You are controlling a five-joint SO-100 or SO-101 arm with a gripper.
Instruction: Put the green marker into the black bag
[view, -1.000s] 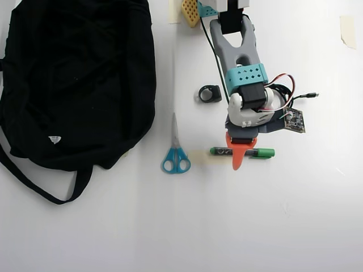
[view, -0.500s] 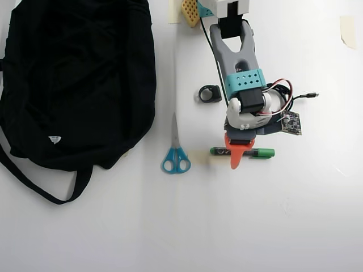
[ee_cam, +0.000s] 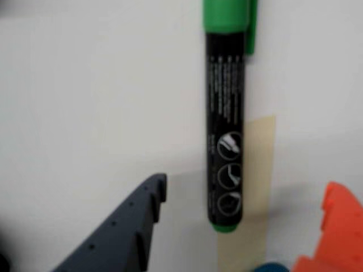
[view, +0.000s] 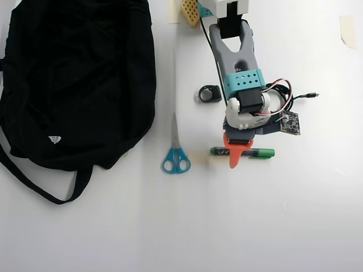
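Observation:
The green marker (view: 258, 152) lies flat on the white table, its green cap to the right in the overhead view. In the wrist view it (ee_cam: 225, 141) runs top to bottom, cap at the top edge and small green tip at the bottom. My gripper (ee_cam: 247, 187) is open and straddles the marker's tip end: the dark grey finger (ee_cam: 122, 232) is to its left and the orange finger (ee_cam: 337, 226) to its right, neither touching it. In the overhead view the gripper (view: 232, 153) hangs right over the marker. The black bag (view: 74, 79) lies at the left, its strap (view: 45, 190) trailing below.
Blue-handled scissors (view: 175, 153) lie between the bag and the marker. A small black ring-shaped object (view: 209, 93) sits left of the arm. A beige tape strip (ee_cam: 258, 170) lies under the marker's tip end. More tape (view: 347, 31) is stuck at the top right.

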